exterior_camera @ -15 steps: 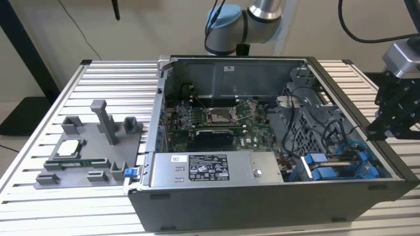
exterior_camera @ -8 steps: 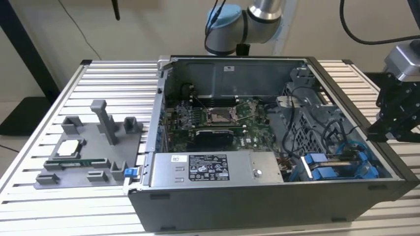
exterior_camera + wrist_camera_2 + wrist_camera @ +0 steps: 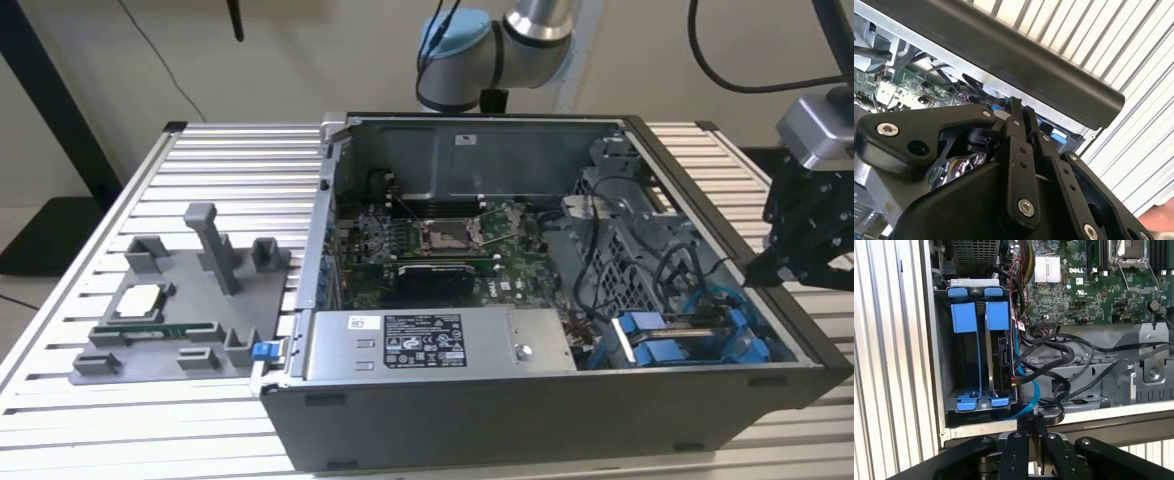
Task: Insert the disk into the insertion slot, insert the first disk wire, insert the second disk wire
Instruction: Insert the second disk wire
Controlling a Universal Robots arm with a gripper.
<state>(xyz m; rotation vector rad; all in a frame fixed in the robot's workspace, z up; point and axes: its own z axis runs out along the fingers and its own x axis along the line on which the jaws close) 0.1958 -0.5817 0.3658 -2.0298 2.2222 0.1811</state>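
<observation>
Already seated, the disk [image 3: 997,315] sits in the insertion slot [image 3: 941,365] beside the other blue carrier [image 3: 963,315]. A blue cable [image 3: 1031,395] and a black cable [image 3: 1054,347] reach its edge. Seating a wire well, I judge, needs a straight, square push clear of the tangle. The gripper [image 3: 1032,432] hangs just outside the case wall, fingers pressed together, pinching a black cable. The power supply [image 3: 441,345] bears a white printed label.

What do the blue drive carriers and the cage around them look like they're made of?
Blue carriers: probably moulded plastic, matte with slight sheen; uniform bright colour, rounded tabs. Cage: apparently sheet metal, dull grey; thin flat walls, folded rim, likely steel but unconfirmed.
</observation>
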